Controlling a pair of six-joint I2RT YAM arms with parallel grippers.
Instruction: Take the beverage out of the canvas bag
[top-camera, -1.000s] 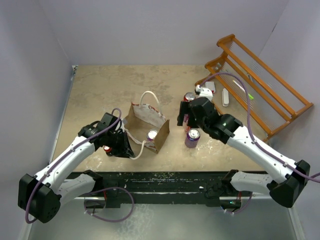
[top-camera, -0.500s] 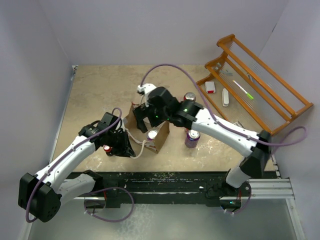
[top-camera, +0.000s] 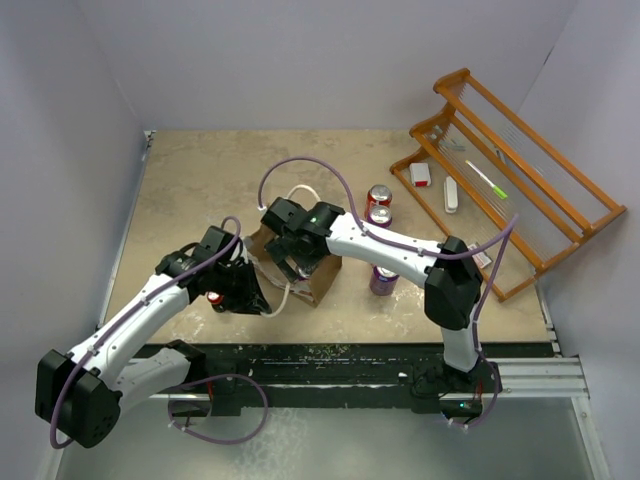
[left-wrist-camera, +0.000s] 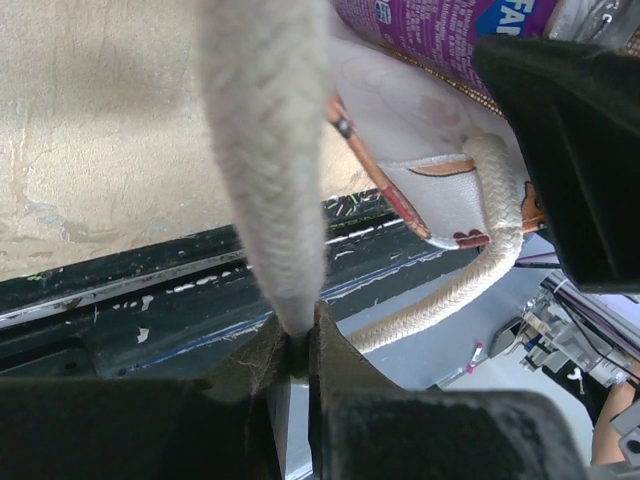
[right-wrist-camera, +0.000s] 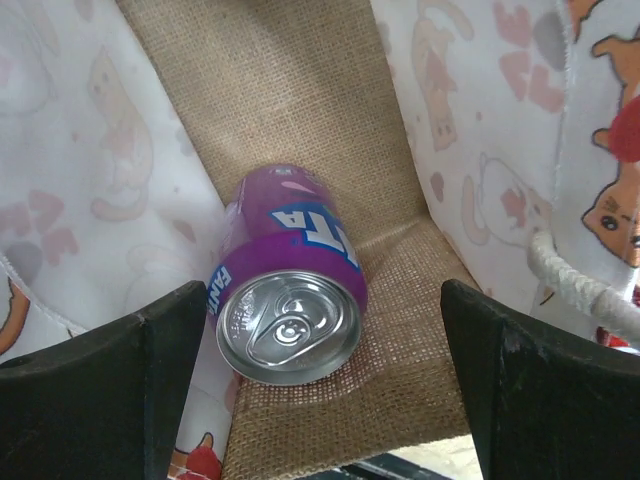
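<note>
Tabletop (top-camera: 200, 180) bears canvas bag (top-camera: 322, 283), right gripper (top-camera: 298, 258) above can (right-wrist-camera: 290, 300)

1. In the right wrist view, the can (right-wrist-camera: 290, 300) lying in the bag (right-wrist-camera: 300, 110) carries slanted white capitals on a blue patch. We read "TA"; the rest curves out of sight.
2. Along that can's left edge, near the rim, we make out small white letters that look like "FAN", cut off by the curve.
3. In the left wrist view, a purple can (left-wrist-camera: 440, 35) at the top edge shows white "FA" on blue, cut off at the right. The fine white print beside it is too small for us to read.
4. From the top, the cans (top-camera: 383, 279) standing on the tabletop (top-camera: 200, 180) are too small for us to read.
</note>
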